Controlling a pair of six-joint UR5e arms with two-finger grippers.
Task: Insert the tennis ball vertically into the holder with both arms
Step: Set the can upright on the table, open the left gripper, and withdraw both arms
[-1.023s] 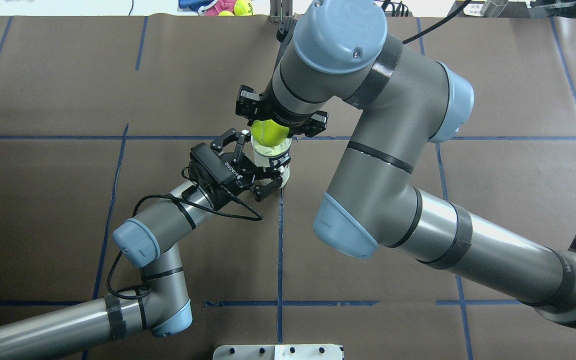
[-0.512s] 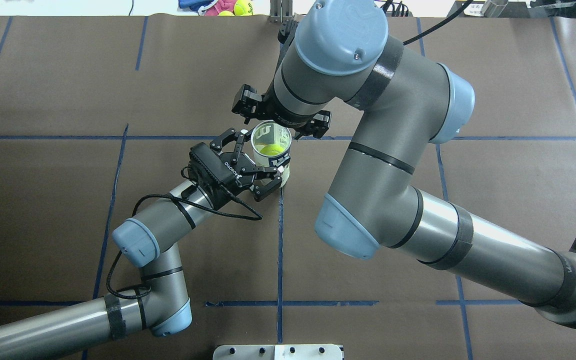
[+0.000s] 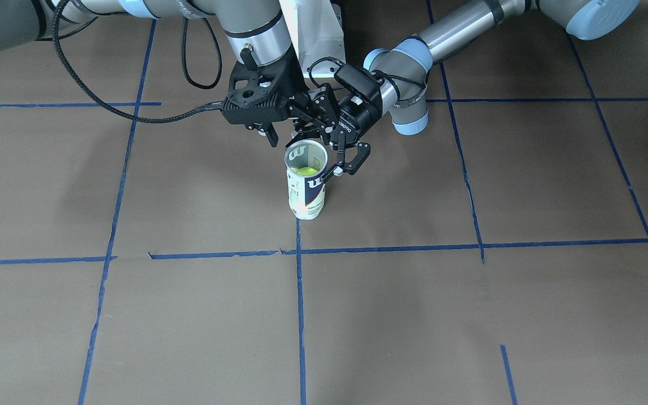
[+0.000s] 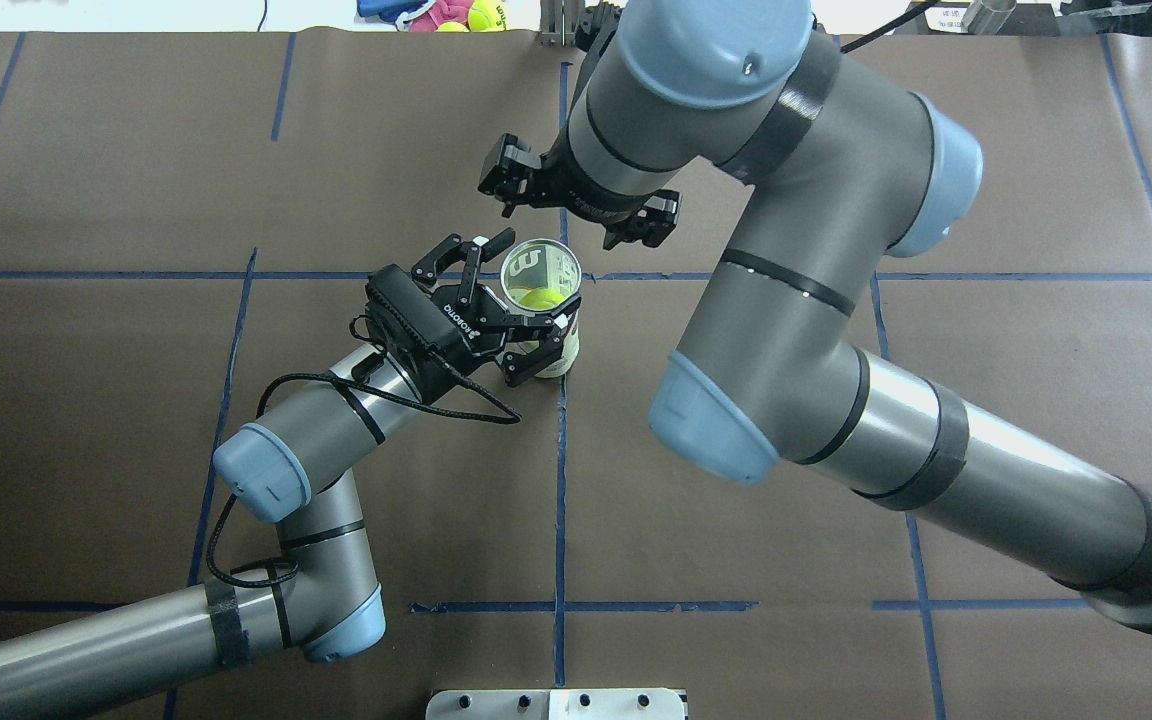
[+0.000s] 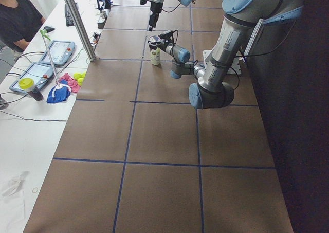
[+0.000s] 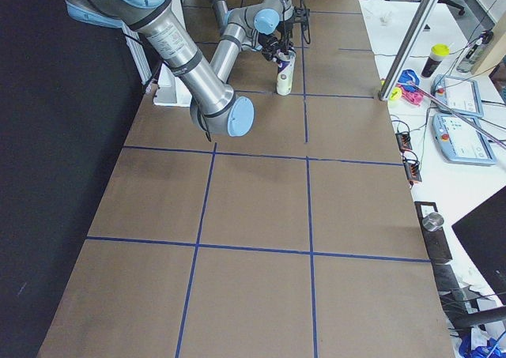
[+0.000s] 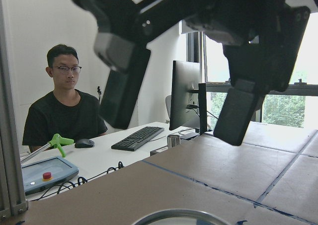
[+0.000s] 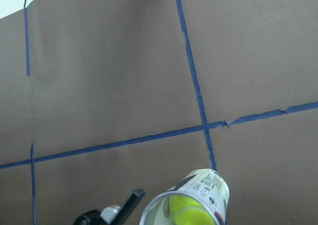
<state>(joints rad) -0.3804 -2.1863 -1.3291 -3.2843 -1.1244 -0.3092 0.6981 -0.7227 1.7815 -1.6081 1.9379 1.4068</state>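
The holder stands upright on the brown table near a blue tape crossing, open end up. The tennis ball lies inside it, and shows through the mouth in the front view and the right wrist view. My left gripper is open, its fingers on either side of the holder's upper part; I cannot tell if a pad touches the wall. My right gripper is open and empty, above and just beyond the holder. The left wrist view shows its two spread fingers over the holder's rim.
A white base plate sits at the near table edge. Soft toys and balls lie beyond the far edge. An operator sits at a side desk beside a metal post. Blue tape lines cross the table.
The ball left my right gripper and dropped into the holder. The right gripper then moved away toward the far side. My left gripper shifted slightly back and its fingers spread.
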